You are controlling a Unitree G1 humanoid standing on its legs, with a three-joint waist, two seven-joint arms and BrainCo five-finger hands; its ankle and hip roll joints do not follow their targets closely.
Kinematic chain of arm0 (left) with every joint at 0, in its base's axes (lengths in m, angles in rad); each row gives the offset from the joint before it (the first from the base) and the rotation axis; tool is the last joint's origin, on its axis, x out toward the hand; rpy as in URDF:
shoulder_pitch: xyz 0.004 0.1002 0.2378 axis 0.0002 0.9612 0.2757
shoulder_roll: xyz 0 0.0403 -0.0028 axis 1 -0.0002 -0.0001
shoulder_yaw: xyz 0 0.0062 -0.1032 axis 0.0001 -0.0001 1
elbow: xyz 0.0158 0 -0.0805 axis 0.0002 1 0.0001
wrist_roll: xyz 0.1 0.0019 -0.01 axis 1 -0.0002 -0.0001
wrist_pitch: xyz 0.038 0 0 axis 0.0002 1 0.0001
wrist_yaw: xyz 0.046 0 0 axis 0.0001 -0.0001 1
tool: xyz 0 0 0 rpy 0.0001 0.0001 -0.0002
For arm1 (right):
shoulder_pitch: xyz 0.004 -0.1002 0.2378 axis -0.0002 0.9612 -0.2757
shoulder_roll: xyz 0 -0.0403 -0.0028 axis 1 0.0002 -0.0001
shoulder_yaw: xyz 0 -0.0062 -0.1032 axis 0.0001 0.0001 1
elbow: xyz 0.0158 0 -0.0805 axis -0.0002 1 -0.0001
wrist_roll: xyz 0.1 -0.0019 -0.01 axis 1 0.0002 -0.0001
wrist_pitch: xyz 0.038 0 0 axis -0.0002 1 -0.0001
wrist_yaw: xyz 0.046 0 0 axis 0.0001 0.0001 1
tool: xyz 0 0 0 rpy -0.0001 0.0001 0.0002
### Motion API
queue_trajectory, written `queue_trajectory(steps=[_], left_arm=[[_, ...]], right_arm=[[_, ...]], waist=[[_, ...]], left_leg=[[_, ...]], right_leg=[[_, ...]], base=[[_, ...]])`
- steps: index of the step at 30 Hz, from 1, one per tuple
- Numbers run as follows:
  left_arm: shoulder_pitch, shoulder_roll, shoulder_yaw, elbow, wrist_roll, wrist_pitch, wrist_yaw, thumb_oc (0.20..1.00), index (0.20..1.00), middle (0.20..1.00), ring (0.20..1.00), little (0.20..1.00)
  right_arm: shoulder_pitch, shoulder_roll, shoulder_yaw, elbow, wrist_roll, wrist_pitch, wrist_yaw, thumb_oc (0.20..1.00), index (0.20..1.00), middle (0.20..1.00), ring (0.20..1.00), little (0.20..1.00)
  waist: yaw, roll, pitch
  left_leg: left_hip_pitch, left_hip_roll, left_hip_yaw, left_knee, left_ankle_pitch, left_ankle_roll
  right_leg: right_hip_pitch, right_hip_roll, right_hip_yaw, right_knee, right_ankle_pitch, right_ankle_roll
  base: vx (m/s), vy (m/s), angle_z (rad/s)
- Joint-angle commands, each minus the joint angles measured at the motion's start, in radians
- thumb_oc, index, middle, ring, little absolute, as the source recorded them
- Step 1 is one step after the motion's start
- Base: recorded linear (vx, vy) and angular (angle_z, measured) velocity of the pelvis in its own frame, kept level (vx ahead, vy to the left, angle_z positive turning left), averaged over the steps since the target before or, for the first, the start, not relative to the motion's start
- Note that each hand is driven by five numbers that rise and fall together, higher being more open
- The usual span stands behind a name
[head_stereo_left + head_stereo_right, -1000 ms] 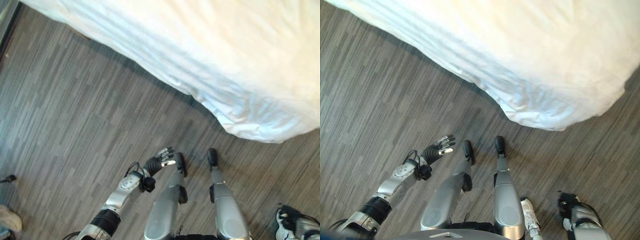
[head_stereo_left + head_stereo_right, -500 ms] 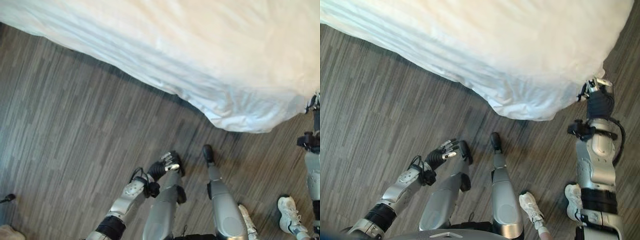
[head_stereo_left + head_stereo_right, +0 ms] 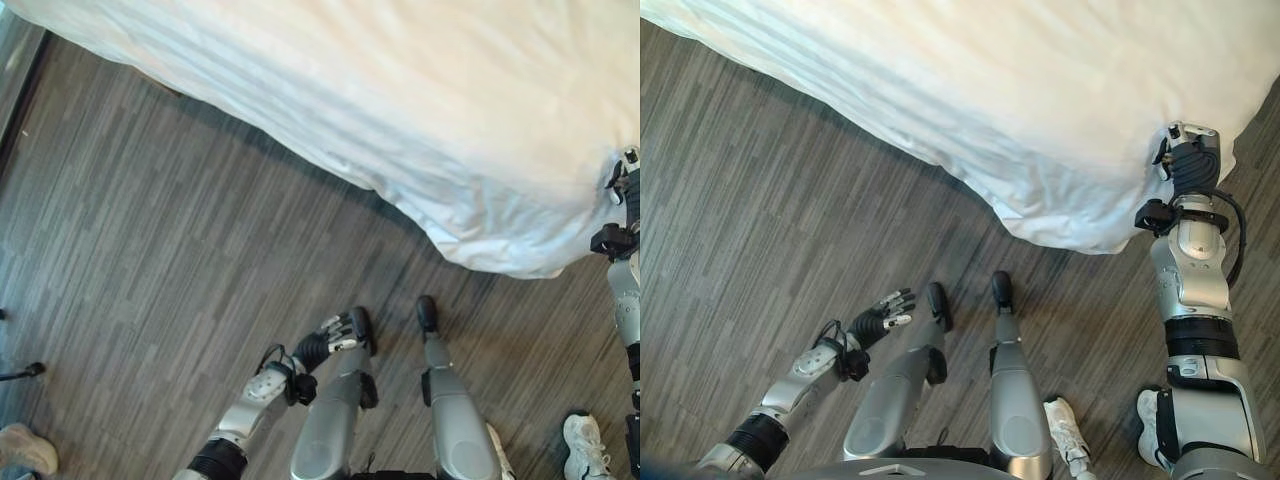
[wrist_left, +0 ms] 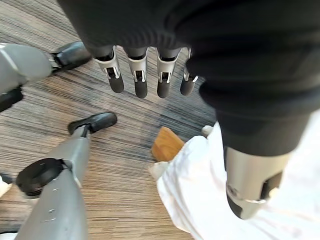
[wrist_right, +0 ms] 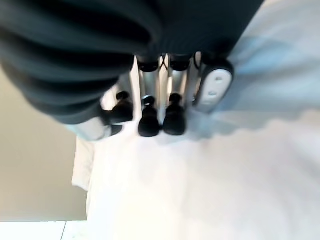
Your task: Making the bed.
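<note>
The bed's white duvet (image 3: 400,110) spreads across the upper part of both eye views, and its rumpled corner (image 3: 1080,225) hangs down to the grey wood floor. My right hand (image 3: 1193,160) is raised against the right edge of that corner. In the right wrist view its fingers (image 5: 150,120) are curled closed over the white cloth, holding nothing. My left hand (image 3: 335,330) hangs low over the floor, well short of the bed, open with straight fingers (image 4: 140,75). The left wrist view shows the duvet (image 4: 200,200) beside a wooden bed leg (image 4: 167,143).
The grey plank floor (image 3: 150,250) stretches left of me along the bed's side. A person's white shoe (image 3: 25,447) is at the lower left and another (image 3: 585,445) at the lower right. A dark strip (image 3: 20,90) runs along the upper left edge.
My right arm has risen from low at my right side up to the duvet's hanging corner. The camera has shifted a little. My left hand has stayed low.
</note>
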Motion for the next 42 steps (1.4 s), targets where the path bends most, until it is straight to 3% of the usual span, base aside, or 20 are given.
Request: queue_trajectory(steps=[1, 5, 7, 9, 13, 16, 17, 18, 19, 21, 25, 29, 33, 34, 35, 36, 37, 38, 40, 42], left_arm=[[-0.001, -0.007, -0.017, 0.019, -0.031, -0.010, 0.004, 1.000, 1.000, 1.000, 1.000, 1.000], [-0.011, -0.010, -0.016, 0.031, -0.031, -0.008, 0.006, 1.000, 1.000, 1.000, 1.000, 1.000], [-0.022, -0.010, -0.014, 0.021, -0.043, -0.015, 0.002, 1.000, 1.000, 1.000, 1.000, 1.000], [-0.023, -0.012, -0.009, 0.017, -0.047, -0.016, 0.000, 1.000, 1.000, 1.000, 1.000, 1.000], [-0.034, -0.028, 0.036, 0.014, -0.041, -0.024, 0.021, 1.000, 1.000, 1.000, 1.000, 1.000], [0.016, -0.034, 0.133, -0.027, -0.003, -0.041, 0.071, 1.000, 1.000, 1.000, 1.000, 1.000], [0.038, -0.036, 0.172, -0.058, 0.004, -0.053, 0.095, 1.000, 1.000, 1.000, 1.000, 1.000], [0.039, -0.035, 0.173, -0.060, 0.004, -0.052, 0.095, 1.000, 1.000, 1.000, 1.000, 1.000], [0.098, -0.054, 0.246, -0.103, 0.023, -0.059, 0.132, 1.000, 1.000, 1.000, 1.000, 1.000], [0.137, -0.066, 0.285, -0.126, 0.060, -0.065, 0.161, 1.000, 1.000, 1.000, 1.000, 1.000], [0.214, -0.166, 0.387, -0.192, 0.127, -0.115, 0.340, 1.000, 1.000, 1.000, 1.000, 1.000], [0.223, -0.189, 0.399, -0.219, 0.123, -0.135, 0.412, 1.000, 1.000, 1.000, 1.000, 1.000], [0.218, -0.153, 0.395, -0.236, 0.181, -0.136, 0.428, 1.000, 1.000, 1.000, 1.000, 1.000], [0.216, -0.144, 0.399, -0.240, 0.188, -0.138, 0.439, 1.000, 1.000, 1.000, 1.000, 1.000], [0.199, -0.108, 0.390, -0.268, 0.192, -0.138, 0.429, 1.000, 1.000, 1.000, 1.000, 1.000], [0.189, -0.092, 0.385, -0.271, 0.198, -0.140, 0.430, 1.000, 1.000, 1.000, 1.000, 1.000], [0.175, -0.082, 0.387, -0.275, 0.195, -0.144, 0.432, 1.000, 1.000, 1.000, 1.000, 1.000], [0.174, -0.082, 0.388, -0.274, 0.195, -0.144, 0.432, 1.000, 1.000, 1.000, 1.000, 1.000], [0.174, -0.071, 0.399, -0.294, 0.187, -0.141, 0.427, 1.000, 1.000, 1.000, 1.000, 1.000], [0.182, -0.075, 0.408, -0.302, 0.169, -0.146, 0.426, 1.000, 1.000, 1.000, 1.000, 1.000]], right_arm=[[0.059, 0.024, 0.008, 0.120, 0.078, 0.019, -0.007, 0.200, 0.200, 0.200, 0.200, 0.200], [0.102, 0.090, 0.009, 0.360, 0.101, 0.055, 0.014, 0.200, 0.200, 0.200, 0.200, 0.200], [0.146, 0.125, 0.012, 0.624, 0.095, 0.113, 0.067, 0.200, 0.200, 0.200, 0.200, 0.200], [0.175, 0.128, 0.003, 0.645, 0.097, 0.125, 0.080, 0.200, 0.200, 0.200, 0.200, 0.200], [0.341, 0.168, -0.054, 0.347, 0.107, 0.088, 0.058, 0.200, 0.200, 0.200, 0.200, 0.200], [0.478, 0.260, -0.065, -0.033, 0.017, 0.053, 0.050, 0.200, 0.200, 0.200, 0.200, 0.200], [0.505, 0.278, -0.060, -0.089, 0.005, 0.052, 0.060, 0.489, 0.489, 0.489, 0.489, 0.489], [0.506, 0.280, -0.060, -0.091, 0.005, 0.053, 0.060, 0.489, 0.489, 0.489, 0.489, 0.489], [0.580, 0.331, -0.034, -0.203, -0.011, 0.059, 0.107, 1.000, 1.000, 1.000, 1.000, 1.000], [0.623, 0.364, -0.002, -0.255, -0.016, 0.072, 0.130, 1.000, 1.000, 1.000, 1.000, 1.000], [0.689, 0.399, 0.146, -0.367, -0.081, 0.095, 0.168, 1.000, 1.000, 1.000, 1.000, 1.000], [0.693, 0.390, 0.171, -0.385, -0.102, 0.084, 0.141, 1.000, 1.000, 1.000, 1.000, 1.000], [0.709, 0.387, 0.150, -0.402, -0.097, 0.063, 0.115, 1.000, 1.000, 1.000, 1.000, 1.000], [0.700, 0.388, 0.147, -0.403, -0.105, 0.055, 0.104, 1.000, 1.000, 1.000, 1.000, 1.000], [0.694, 0.391, 0.111, -0.415, -0.115, 0.039, 0.069, 1.000, 1.000, 1.000, 1.000, 1.000], [0.691, 0.395, 0.108, -0.420, -0.117, 0.034, 0.064, 1.000, 1.000, 1.000, 1.000, 1.000], [0.682, 0.403, 0.111, -0.425, -0.115, 0.032, 0.056, 1.000, 1.000, 1.000, 1.000, 1.000], [0.681, 0.403, 0.111, -0.425, -0.115, 0.032, 0.056, 1.000, 1.000, 1.000, 1.000, 1.000], [0.651, 0.417, 0.124, -0.418, -0.131, 0.031, 0.034, 1.000, 1.000, 1.000, 1.000, 1.000], [0.640, 0.417, 0.129, -0.417, -0.148, 0.031, 0.026, 1.000, 1.000, 1.000, 1.000, 1.000]], waist=[[0.007, -0.020, -0.039], [0.010, -0.010, -0.028], [0.007, -0.006, -0.022], [0.000, -0.007, -0.025], [-0.035, -0.033, -0.062], [-0.043, -0.058, -0.116], [-0.038, -0.063, -0.131], [-0.039, -0.064, -0.132], [-0.027, -0.076, -0.183], [-0.020, -0.088, -0.216], [0.027, -0.126, -0.309], [0.040, -0.141, -0.331], [0.033, -0.149, -0.320], [0.029, -0.149, -0.304], [0.002, -0.141, -0.260], [-0.013, -0.135, -0.246], [-0.007, -0.126, -0.239], [-0.005, -0.126, -0.243], [0.022, -0.112, -0.257], [0.033, -0.121, -0.269]], left_leg=[[0.032, 0.034, -0.037, 0.008, -0.031, -0.107], [0.030, 0.034, -0.034, 0.008, -0.030, -0.107], [0.041, 0.035, -0.029, 0.008, -0.039, -0.107], [0.042, 0.035, -0.029, 0.008, -0.035, -0.107], [0.095, 0.037, -0.036, 0.008, -0.049, -0.104], [0.193, 0.043, -0.058, 0.008, -0.070, -0.094], [0.219, 0.046, -0.062, 0.008, -0.075, -0.092], [0.217, 0.046, -0.062, 0.008, -0.072, -0.092], [0.279, 0.046, -0.081, 0.008, -0.081, -0.087], [0.317, 0.044, -0.095, 0.008, -0.089, -0.084], [0.393, 0.036, -0.125, 0.008, -0.108, -0.071], [0.412, 0.032, -0.133, 0.008, -0.119, -0.064], [0.408, 0.028, -0.121, 0.008, -0.123, -0.053], [0.400, 0.031, -0.103, 0.008, -0.125, -0.049], [0.347, 0.045, -0.050, 0.008, -0.106, -0.049], [0.330, 0.057, -0.037, 0.008, -0.097, -0.048], [0.317, 0.074, -0.010, 0.008, -0.091, -0.045], [0.311, 0.075, -0.009, 0.008, -0.088, -0.045], [0.294, 0.110, 0.082, 0.008, -0.072, -0.043], [0.292, 0.114, 0.111, 0.008, -0.065, -0.045]], right_leg=[[0.029, -0.051, -0.020, 0.012, -0.050, 0.051], [0.025, -0.051, -0.021, 0.012, -0.050, 0.051], [0.034, -0.048, -0.022, 0.012, -0.057, 0.051], [0.033, -0.047, -0.022, 0.012, -0.055, 0.049], [0.086, -0.047, -0.028, 0.015, -0.068, 0.046], [0.174, -0.044, -0.041, 0.062, -0.123, 0.035], [0.197, -0.043, -0.048, 0.080, -0.142, 0.032], [0.194, -0.042, -0.048, 0.080, -0.138, 0.032], [0.253, -0.038, -0.056, 0.118, -0.173, 0.027], [0.304, -0.041, -0.069, 0.115, -0.186, 0.025], [0.413, -0.050, -0.107, 0.100, -0.203, 0.027], [0.439, -0.055, -0.120, 0.093, -0.204, 0.031], [0.415, -0.060, -0.107, 0.120, -0.196, 0.042], [0.377, -0.061, -0.110, 0.139, -0.178, 0.049], [0.259, -0.039, -0.051, 0.206, -0.146, 0.067], [0.236, -0.039, -0.040, 0.236, -0.148, 0.075], [0.212, -0.060, -0.081, 0.296, -0.175, 0.078], [0.205, -0.059, -0.079, 0.296, -0.172, 0.077], [0.289, -0.146, -0.232, 0.399, -0.241, 0.050], [0.312, -0.149, -0.235, 0.416, -0.232, 0.056]], base=[[0.00, 0.000, 0.00], [0.00, 0.000, 0.00], [0.04, -0.003, -0.07], [0.03, 0.016, -0.06], [0.05, 0.026, 0.00], [0.10, 0.010, 0.13], [0.07, -0.004, 0.35], [0.10, 0.001, 0.35], [0.10, 0.004, 0.32], [0.11, -0.001, 0.39], [0.08, -0.010, 0.36], [0.03, 0.014, 0.12], [-0.06, 0.043, 0.00], [-0.39, 0.080, -0.52], [-0.46, 0.067, -0.80], [-0.47, 0.062, -1.04], [-0.21, 0.013, -0.86], [-0.19, -0.005, -0.90], [-0.24, -0.084, -0.78], [-0.19, -0.143, -0.87]])
